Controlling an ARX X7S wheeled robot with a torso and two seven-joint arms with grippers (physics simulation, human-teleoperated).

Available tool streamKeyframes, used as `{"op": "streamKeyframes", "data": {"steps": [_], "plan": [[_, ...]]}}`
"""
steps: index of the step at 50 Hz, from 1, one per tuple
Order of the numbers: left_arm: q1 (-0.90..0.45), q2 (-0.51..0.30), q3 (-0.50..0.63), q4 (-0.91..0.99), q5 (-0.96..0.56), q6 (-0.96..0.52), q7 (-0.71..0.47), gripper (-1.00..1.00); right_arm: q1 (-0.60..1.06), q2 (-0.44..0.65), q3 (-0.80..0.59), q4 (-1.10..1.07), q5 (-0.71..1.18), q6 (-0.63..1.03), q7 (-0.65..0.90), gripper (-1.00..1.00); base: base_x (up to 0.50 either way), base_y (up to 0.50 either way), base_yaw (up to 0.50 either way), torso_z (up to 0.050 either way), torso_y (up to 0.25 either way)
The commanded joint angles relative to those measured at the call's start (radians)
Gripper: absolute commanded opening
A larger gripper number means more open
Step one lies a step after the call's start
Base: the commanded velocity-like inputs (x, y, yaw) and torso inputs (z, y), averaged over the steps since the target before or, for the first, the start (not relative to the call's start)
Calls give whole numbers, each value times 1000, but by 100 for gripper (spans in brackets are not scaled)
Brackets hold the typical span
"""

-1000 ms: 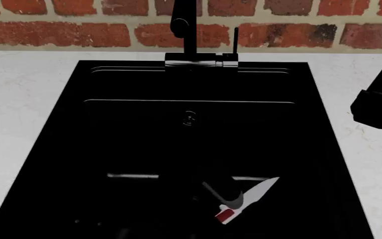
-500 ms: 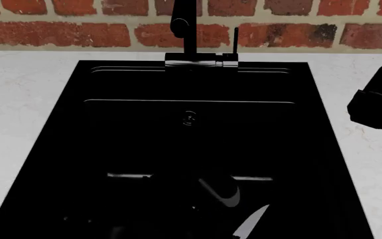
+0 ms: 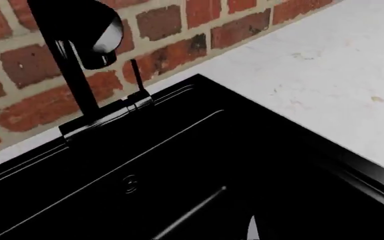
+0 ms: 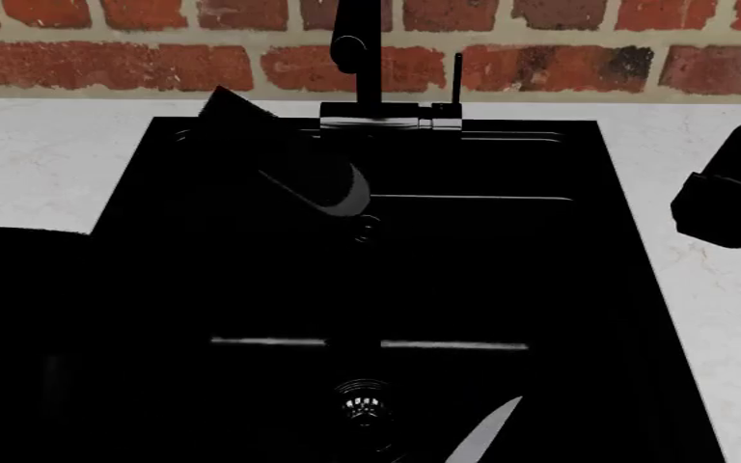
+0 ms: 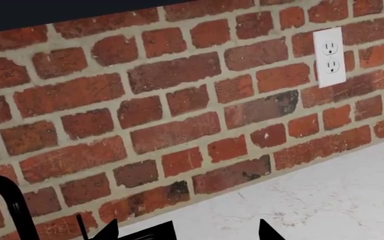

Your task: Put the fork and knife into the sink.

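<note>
Black swallows most of what we see in the head view: the sink is so dark that its floor and walls merge. Nearest us, the knife lies in the basin with its pale pointed blade cut off by the frame edge and its handle out of sight; just beside it sits the round drain strainer. We cannot find the fork anywhere in these pictures. Our left arm reaches in from the left as a dark mass that blends with the basin, only a glossy rounded segment standing out above the overflow ring; its gripper is lost in the blackness, so we cannot tell whether it is parted or closed. Our right arm hangs as a black block over the white counter at the right edge, its gripper outside that view; the right wrist view shows only two dark tips, too little to judge. Farther back stands the black faucet, then the red brick wall with a white outlet. We see no legible writing.
</note>
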Motion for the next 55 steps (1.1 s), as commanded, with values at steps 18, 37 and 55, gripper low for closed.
{"op": "streamKeyframes", "data": {"steps": [18, 37, 55], "plan": [[100, -272, -321, 256, -559, -139, -930, 100, -9, 5, -16, 16, -18, -22, -28, 100, 0, 0, 0, 0, 0], [120, -583, -130, 344, -805, 248, -1108, 100, -55, 3, 6, 8, -18, -42, -32, 100, 0, 0, 0, 0, 0], [75, -737, 90, 306, -912, 540, -1067, 100, -83, -13, -5, 24, -40, -68, -50, 100, 0, 0, 0, 0, 0]]}}
